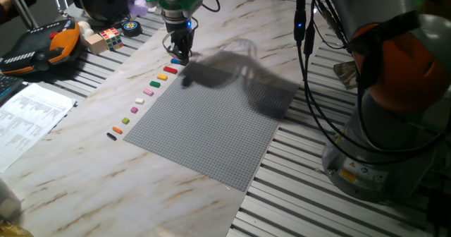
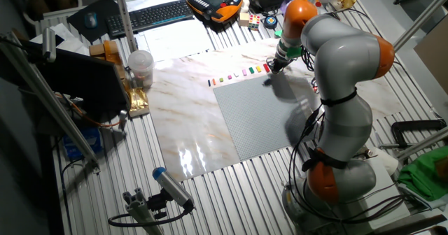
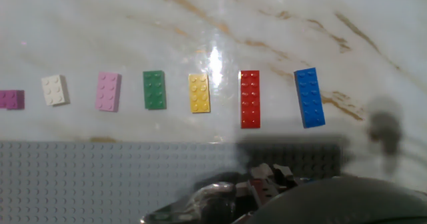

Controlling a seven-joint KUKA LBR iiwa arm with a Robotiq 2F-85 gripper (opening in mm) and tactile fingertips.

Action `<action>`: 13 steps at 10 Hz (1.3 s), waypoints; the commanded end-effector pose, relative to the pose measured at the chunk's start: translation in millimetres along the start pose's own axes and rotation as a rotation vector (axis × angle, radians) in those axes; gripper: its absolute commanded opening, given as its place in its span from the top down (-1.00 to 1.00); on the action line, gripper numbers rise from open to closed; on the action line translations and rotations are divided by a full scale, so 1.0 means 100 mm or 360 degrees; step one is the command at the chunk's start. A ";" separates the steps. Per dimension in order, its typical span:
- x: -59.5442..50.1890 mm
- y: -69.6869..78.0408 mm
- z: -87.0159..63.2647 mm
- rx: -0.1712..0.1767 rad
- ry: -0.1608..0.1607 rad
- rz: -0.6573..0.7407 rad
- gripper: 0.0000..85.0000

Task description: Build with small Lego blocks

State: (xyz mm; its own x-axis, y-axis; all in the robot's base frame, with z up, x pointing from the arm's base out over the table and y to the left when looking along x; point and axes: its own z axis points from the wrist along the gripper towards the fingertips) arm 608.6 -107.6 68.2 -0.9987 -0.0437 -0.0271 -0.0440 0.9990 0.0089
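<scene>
Lego blocks sit in a row on the marble surface [image 1: 84,159] along the grey baseplate [image 1: 211,124] edge: blue block [image 3: 309,97], red block [image 3: 250,99], yellow block [image 3: 199,93], green block [image 3: 154,89], pink block [image 3: 108,91], white block [image 3: 54,89]. Gripper [image 1: 180,53] hangs right over the blue end of the row; can't tell if jaws are apart or together.

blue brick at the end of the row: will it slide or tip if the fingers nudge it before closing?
The blue brick lies flat and low on the glossy marble table, so it will probably slide rather than tip. It looks like rigid plastic and likely light, so a nudge could spin it. The red brick lies apart from it, leaving the gripper some room.
</scene>
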 end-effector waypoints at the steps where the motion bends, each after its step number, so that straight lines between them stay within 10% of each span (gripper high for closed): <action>1: 0.00 0.00 0.00 0.0014 -0.0018 -0.0009 0.98; 6: -0.15 -0.10 0.03 0.0040 -0.0063 -0.0081 0.18; 13: -0.40 -0.26 0.15 0.0047 -0.0093 -0.0180 0.11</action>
State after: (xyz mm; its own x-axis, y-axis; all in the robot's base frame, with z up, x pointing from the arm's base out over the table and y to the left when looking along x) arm 651.2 -132.1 54.1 -0.9838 -0.1575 -0.0853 -0.1557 0.9874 -0.0272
